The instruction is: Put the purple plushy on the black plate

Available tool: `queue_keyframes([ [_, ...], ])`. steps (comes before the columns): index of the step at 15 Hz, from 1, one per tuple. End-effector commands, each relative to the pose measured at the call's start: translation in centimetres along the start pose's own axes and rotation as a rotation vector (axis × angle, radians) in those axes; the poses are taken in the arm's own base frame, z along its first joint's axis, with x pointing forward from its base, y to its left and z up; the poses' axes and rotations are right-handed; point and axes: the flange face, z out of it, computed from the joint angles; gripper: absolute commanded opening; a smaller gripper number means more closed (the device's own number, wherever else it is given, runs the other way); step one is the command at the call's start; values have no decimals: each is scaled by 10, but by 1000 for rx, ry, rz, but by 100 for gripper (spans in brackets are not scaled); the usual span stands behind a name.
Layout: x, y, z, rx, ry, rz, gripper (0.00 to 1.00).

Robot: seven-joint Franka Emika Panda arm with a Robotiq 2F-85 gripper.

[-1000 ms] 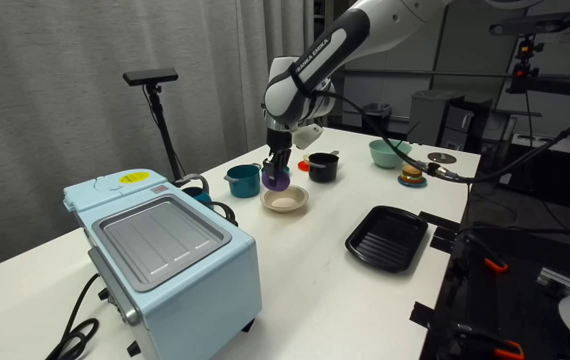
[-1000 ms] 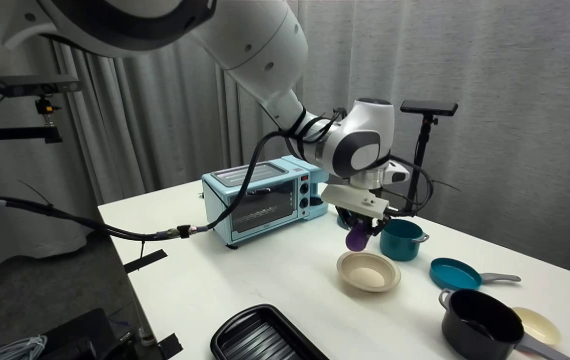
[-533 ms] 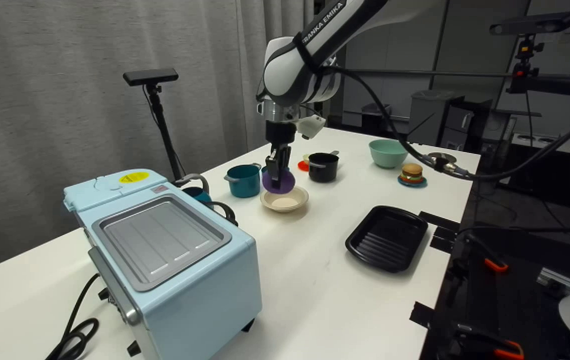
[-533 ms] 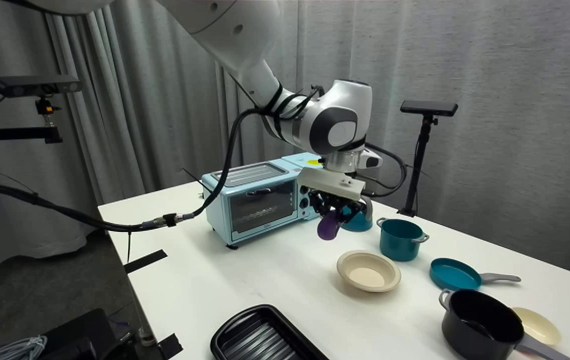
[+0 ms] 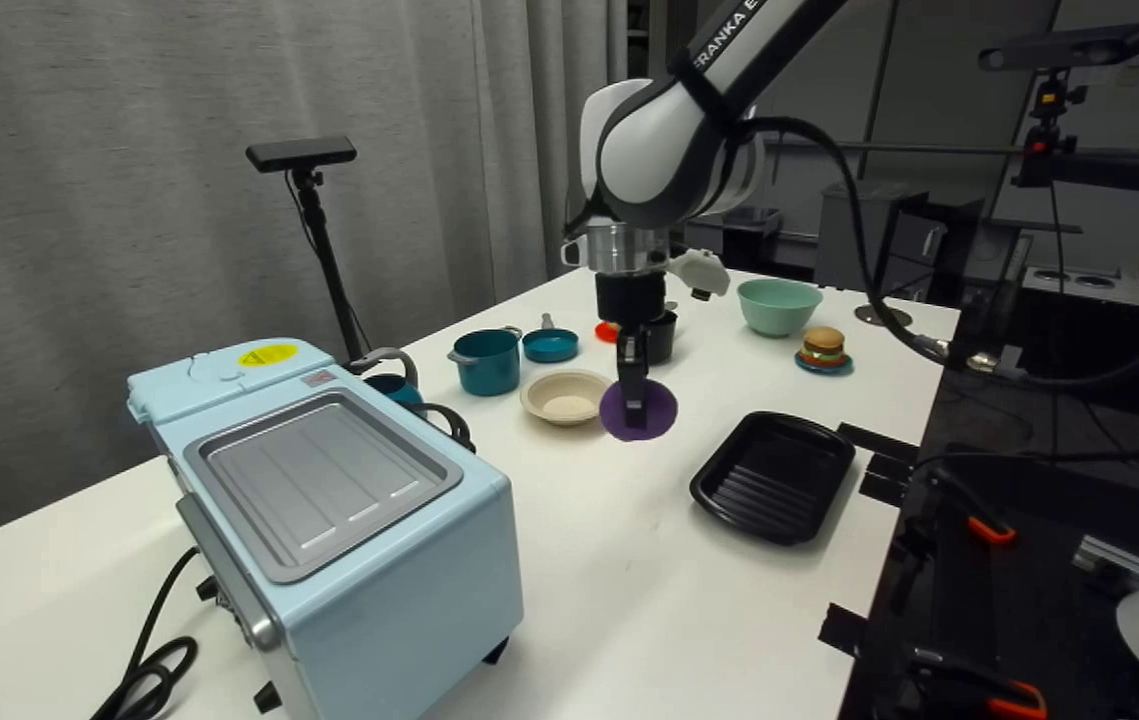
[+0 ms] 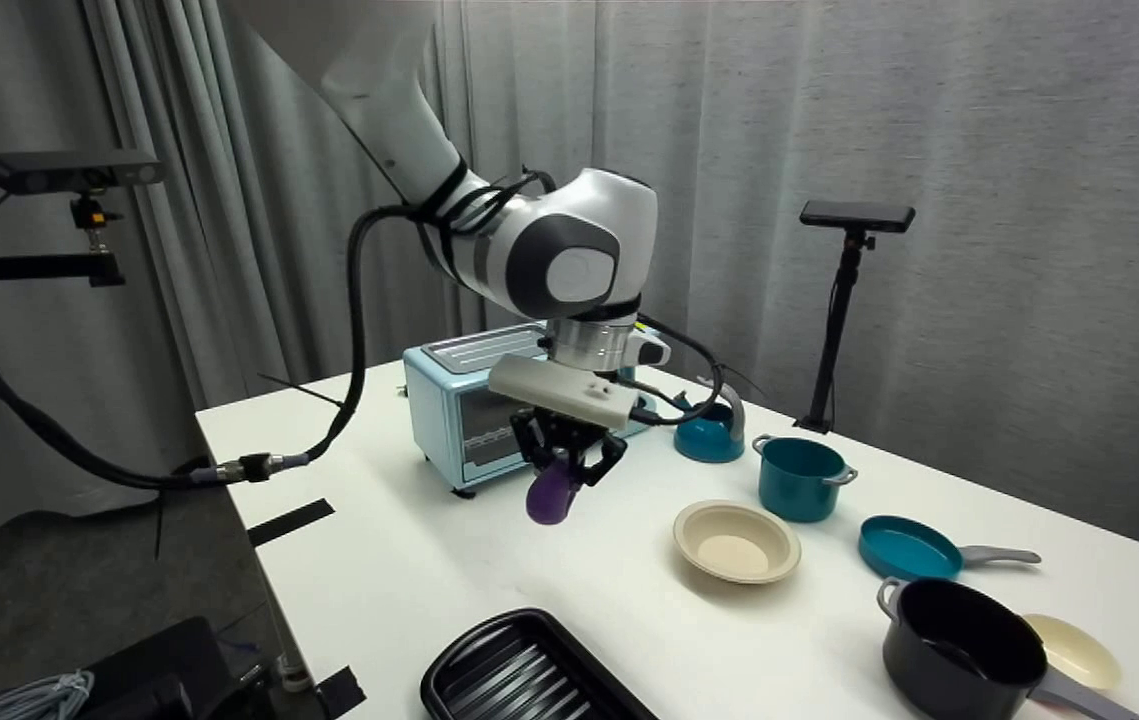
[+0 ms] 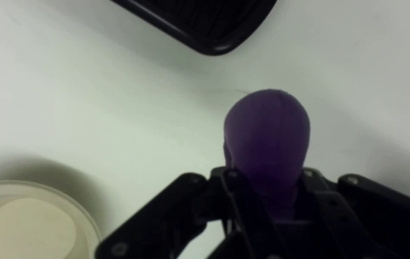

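The purple plushy (image 5: pixel 662 412) is a rounded dark-purple lump, held above the white table. It also shows in an exterior view (image 6: pixel 549 497) and fills the middle of the wrist view (image 7: pixel 267 126). My gripper (image 7: pixel 270 180) is shut on its narrower end, a finger on each side; the wide end sticks out past the fingertips. The black plate (image 5: pixel 769 490) lies flat near the table edge, with nothing in it. The plushy is apart from the plate, between it and the beige bowl. The plate's near corner (image 7: pixel 213 48) shows at the top of the wrist view.
A beige bowl (image 5: pixel 567 400) stands close by, at lower left in the wrist view (image 7: pixel 32 230). Teal pot (image 6: pixel 799 480), teal pan (image 6: pixel 907 548) and black pot (image 6: pixel 959 645) stand beyond. A blue toaster oven (image 5: pixel 429 560), mint bowl (image 5: pixel 777 308) and burger toy (image 5: pixel 822 345) are also there.
My gripper has carried the plushy away from the teal pot and beige bowl, toward the black plate's side. It stays shut on the plushy. The plate and bowls have not moved.
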Motion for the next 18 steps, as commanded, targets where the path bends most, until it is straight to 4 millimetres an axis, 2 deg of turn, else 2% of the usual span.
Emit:
queue_keyframes([
  [1,-46,-33,-5,34,-6,-60,6],
  [3,-63,-45,0,46,-4,-80,6],
  [6,-79,-56,14,52,20,-110,6],
  [10,-97,-64,45,60,29,-139,6],
  [14,-113,-64,62,79,40,-162,6],
  [18,-118,-45,70,41,48,-156,6],
])
